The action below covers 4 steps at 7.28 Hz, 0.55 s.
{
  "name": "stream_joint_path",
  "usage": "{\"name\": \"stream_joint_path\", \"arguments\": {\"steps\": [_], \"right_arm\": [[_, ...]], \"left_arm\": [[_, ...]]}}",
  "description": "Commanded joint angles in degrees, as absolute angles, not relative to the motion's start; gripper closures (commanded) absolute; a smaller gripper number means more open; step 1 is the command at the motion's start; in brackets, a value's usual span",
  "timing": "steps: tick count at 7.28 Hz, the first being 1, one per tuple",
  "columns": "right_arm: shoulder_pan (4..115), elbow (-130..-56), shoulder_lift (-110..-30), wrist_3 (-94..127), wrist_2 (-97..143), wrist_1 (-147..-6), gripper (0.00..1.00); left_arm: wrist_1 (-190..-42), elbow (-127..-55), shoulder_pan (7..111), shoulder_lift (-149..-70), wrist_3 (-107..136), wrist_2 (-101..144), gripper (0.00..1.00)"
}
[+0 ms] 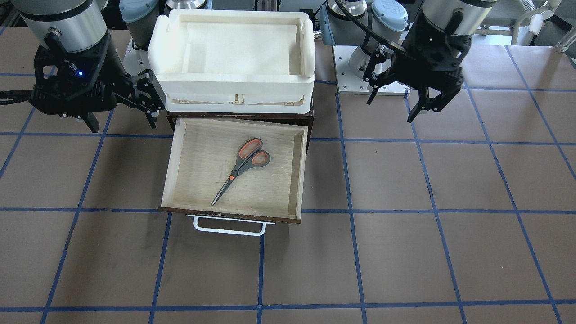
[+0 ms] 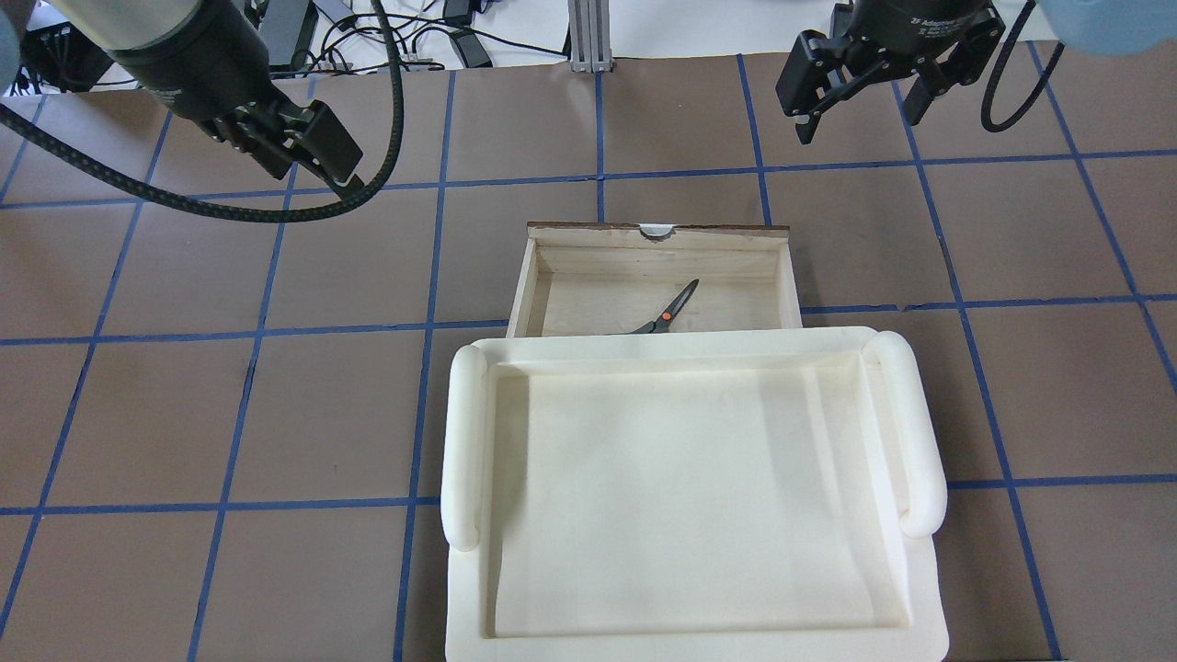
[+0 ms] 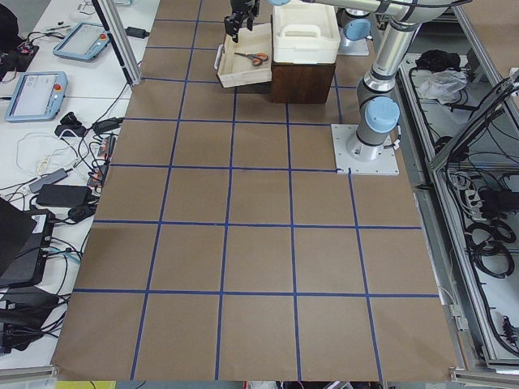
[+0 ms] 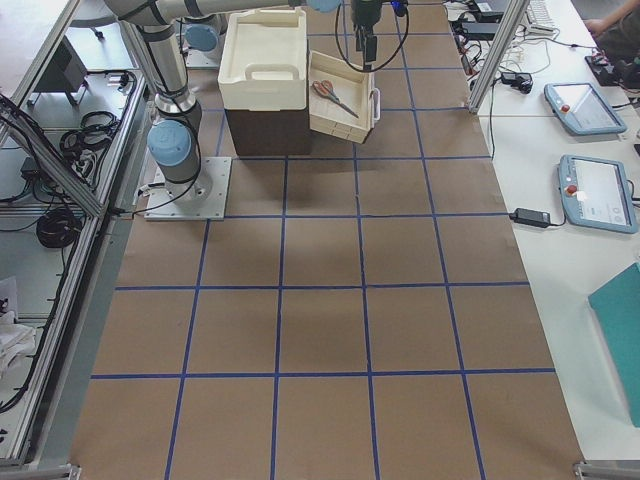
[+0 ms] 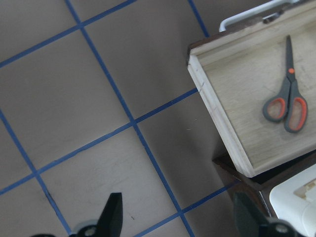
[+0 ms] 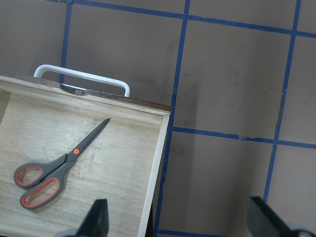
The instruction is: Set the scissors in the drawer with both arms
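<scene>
— Left gripper (image 1: pixel 429 108) and right gripper (image 1: pixel 121 117): I see both spread apart, empty.
— White tray (image 1: pixel 234 85) overhangs the drawer's back. Scissors (image 1: pixel 238 168) lie flat inside the open drawer (image 1: pixel 173 166), between my grippers, touching neither.

I've got the left arm (image 1: pixel 450 18) raised, its wrist pointing almost straight down, and the left gripper (image 1: pixel 428 107) hangs spread wide with nothing between its fingers. The right arm (image 1: pixel 63 22) is up as well, its wrist holding the right gripper (image 1: pixel 120 112) almost straight down. Its fingers are also far apart and empty, as its wrist view confirms.
</scene>
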<state>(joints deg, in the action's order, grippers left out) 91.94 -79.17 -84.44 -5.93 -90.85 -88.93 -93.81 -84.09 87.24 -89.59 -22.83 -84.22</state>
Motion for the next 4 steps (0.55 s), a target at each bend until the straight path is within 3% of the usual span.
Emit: {"name": "stream_joint_path", "arguments": {"steps": [1, 4], "right_arm": [[91.9, -79.2, -85.0, -5.5, -90.5, -89.4, 0.00], [91.8, -79.2, -85.4, -5.4, -91.0, -90.7, 0.00]], "left_arm": [[-92.8, -86.6, 85.7, -88.8, -5.1, -86.2, 0.18], [-89.5, -87.3, 86.4, -88.9, 7.9, -86.8, 0.18]]}}
